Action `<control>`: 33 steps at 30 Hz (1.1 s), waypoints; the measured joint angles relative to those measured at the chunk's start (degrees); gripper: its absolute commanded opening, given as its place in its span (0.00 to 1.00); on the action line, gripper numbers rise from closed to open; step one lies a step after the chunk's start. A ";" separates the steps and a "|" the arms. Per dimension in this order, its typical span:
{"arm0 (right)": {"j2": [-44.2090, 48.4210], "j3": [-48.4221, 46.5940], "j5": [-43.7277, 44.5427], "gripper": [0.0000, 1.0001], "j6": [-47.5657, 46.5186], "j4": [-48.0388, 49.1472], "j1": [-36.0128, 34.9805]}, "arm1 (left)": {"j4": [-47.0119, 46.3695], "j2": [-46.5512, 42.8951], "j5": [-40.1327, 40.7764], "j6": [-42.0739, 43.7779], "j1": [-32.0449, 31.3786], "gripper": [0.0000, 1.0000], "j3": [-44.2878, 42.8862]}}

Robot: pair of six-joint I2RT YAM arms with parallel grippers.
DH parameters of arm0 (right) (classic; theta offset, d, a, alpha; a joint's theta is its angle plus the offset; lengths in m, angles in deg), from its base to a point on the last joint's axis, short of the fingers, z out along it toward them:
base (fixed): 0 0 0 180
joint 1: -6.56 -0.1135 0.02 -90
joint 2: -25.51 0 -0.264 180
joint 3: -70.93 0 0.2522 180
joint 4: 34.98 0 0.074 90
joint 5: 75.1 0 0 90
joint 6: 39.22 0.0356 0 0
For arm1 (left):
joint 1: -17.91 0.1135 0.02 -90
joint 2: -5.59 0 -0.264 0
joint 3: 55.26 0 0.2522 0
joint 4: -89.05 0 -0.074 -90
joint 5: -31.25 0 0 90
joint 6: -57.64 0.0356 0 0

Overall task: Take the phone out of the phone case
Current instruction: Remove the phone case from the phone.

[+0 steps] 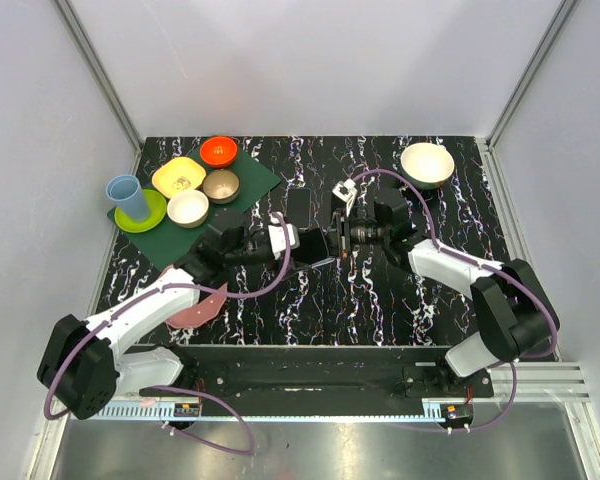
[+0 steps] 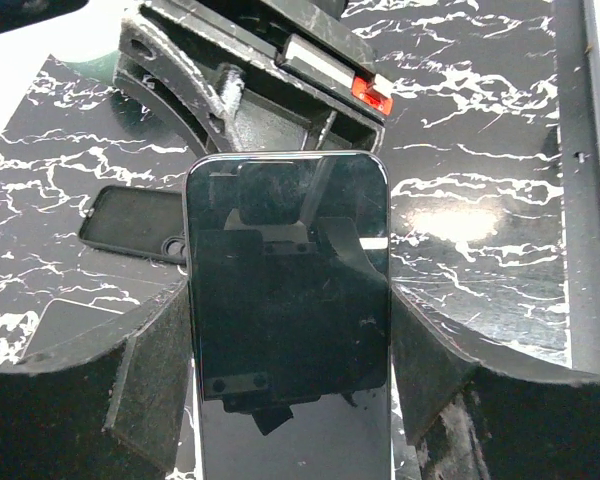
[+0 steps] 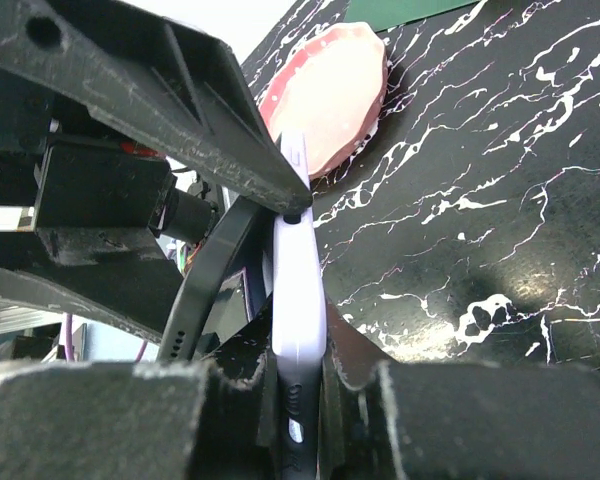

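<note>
A black phone (image 2: 288,300) is held screen-up across its width, with my left gripper (image 2: 288,372) shut on its two long sides. In the right wrist view the phone (image 3: 212,275) shows as a dark edge with small holes, angled away from a pale lavender phone case (image 3: 298,270). My right gripper (image 3: 300,372) is shut on the edge of that case. A left finger (image 3: 180,100) reaches in from above and touches the case's far end. From above, both grippers (image 1: 305,246) (image 1: 333,243) meet at mid-table over the phone (image 1: 318,252).
A black case-like slab (image 1: 300,205) (image 2: 130,225) lies flat just behind the grippers. A pink plate (image 1: 202,303) (image 3: 330,90) sits near the left arm. A green mat (image 1: 255,180) with several bowls and a blue cup (image 1: 128,195) is back left; a white bowl (image 1: 427,163) is back right.
</note>
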 measured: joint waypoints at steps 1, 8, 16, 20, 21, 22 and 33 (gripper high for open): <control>0.24 0.07 0.20 0.00 -0.42 0.00 -0.11 | -0.33 0.09 -0.96 -0.81 0.55 0.00 0.00; 1.11 0.37 1.70 0.00 -2.93 0.00 -0.85 | -2.12 0.13 -6.32 -5.29 3.65 0.00 0.00; 2.36 1.11 3.19 0.00 -4.31 -0.02 -1.27 | -3.87 0.55 -9.97 -7.93 5.29 0.00 0.00; 3.08 1.73 4.52 0.00 -5.60 0.02 -1.68 | -5.14 0.61 -11.52 -10.21 6.40 0.00 0.00; 3.13 1.84 6.08 0.00 -6.93 0.24 -1.79 | -5.22 0.61 -12.24 -11.72 6.86 0.00 0.00; 3.15 1.84 6.14 0.00 -7.34 0.35 -1.81 | -5.18 0.61 -12.68 -12.76 7.41 0.00 0.07; 3.69 1.92 9.53 0.00 -10.21 1.20 -1.92 | -5.40 1.18 -13.46 -17.29 10.14 0.00 0.61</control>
